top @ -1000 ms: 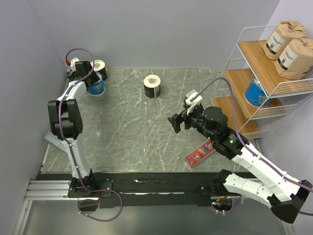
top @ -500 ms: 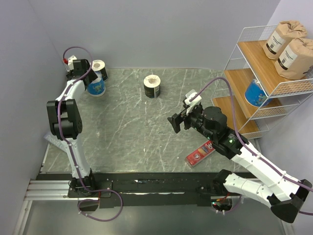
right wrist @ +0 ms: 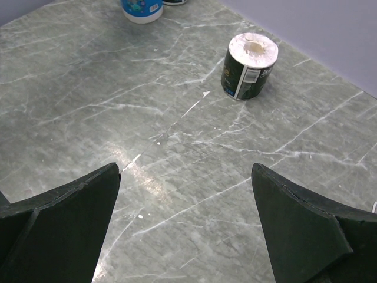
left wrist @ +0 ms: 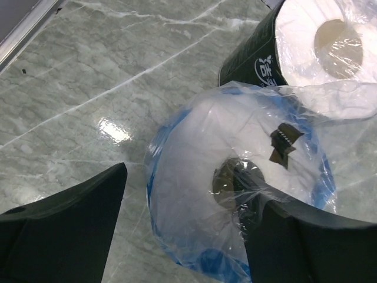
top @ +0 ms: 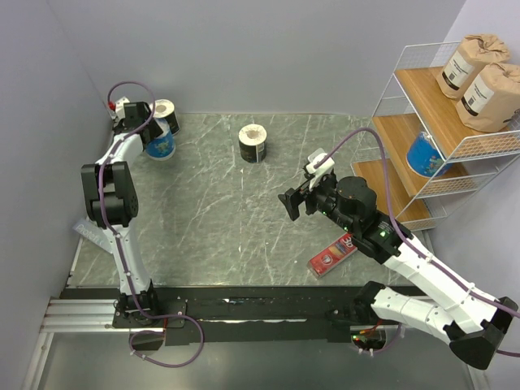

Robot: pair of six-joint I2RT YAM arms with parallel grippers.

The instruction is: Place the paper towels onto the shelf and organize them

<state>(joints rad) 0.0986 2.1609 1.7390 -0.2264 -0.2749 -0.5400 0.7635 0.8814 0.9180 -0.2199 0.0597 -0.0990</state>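
A blue paper towel roll (top: pixel 160 145) stands at the far left corner beside a black white-topped roll (top: pixel 166 110). My left gripper (top: pixel 149 130) is open over the blue roll (left wrist: pixel 235 194). In the left wrist view one finger (left wrist: pixel 294 236) rests on its loose wrapper by the core, and the other finger (left wrist: pixel 70 224) is off its side. A second black roll (top: pixel 253 143) stands mid-table and shows in the right wrist view (right wrist: pixel 250 58). My right gripper (top: pixel 291 205) is open and empty above the table. The shelf (top: pixel 406 122) holds two brown paper bags (top: pixel 470 65) on top and a blue roll (top: pixel 424 154) on the middle tier.
A flat red box (top: pixel 333 255) lies on the table under my right arm. The grey walls close in the far left corner right behind the rolls. The shelf's lowest tier (top: pixel 382 183) is just right of my right wrist.
My left wrist has shifted slightly over the blue roll and come back. The rolls and the right arm have not moved.
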